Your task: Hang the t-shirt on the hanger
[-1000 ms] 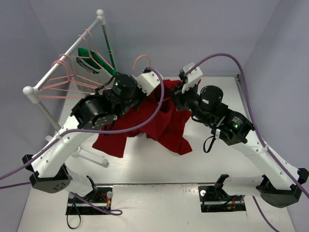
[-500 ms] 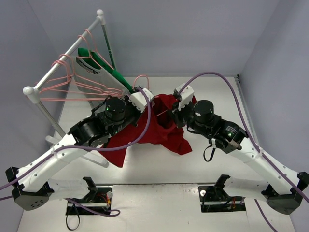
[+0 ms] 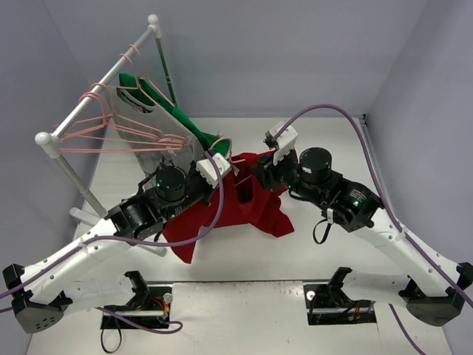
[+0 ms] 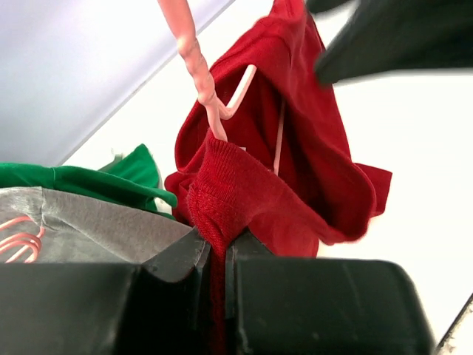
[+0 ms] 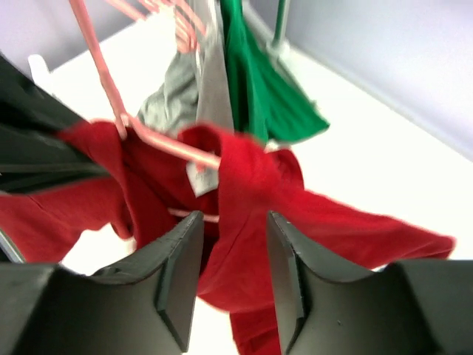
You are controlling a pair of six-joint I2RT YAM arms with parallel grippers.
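The dark red t-shirt (image 3: 260, 208) hangs bunched between both arms above the table. The pink hanger (image 3: 225, 140) is threaded into its collar, with the hook sticking up. My left gripper (image 3: 222, 167) is shut on a fold of the collar (image 4: 222, 185), right under the hanger's neck (image 4: 194, 53). My right gripper (image 3: 260, 173) is open. In the right wrist view, my right gripper (image 5: 233, 222) has red cloth (image 5: 255, 200) hanging between and beyond its jaws, and the hanger's wire (image 5: 171, 146) runs just above them. I cannot tell whether the fingers touch the cloth.
A white clothes rail (image 3: 96, 81) stands at the back left with several pink hangers (image 3: 111, 129). A green garment (image 3: 168, 109) and a grey t-shirt (image 3: 181, 153) hang from it, close behind my left gripper. Purple cables loop over both arms.
Both arms have come down and toward the near side. The t-shirt and hanger went with the left gripper. The right gripper now sits close beside the collar.
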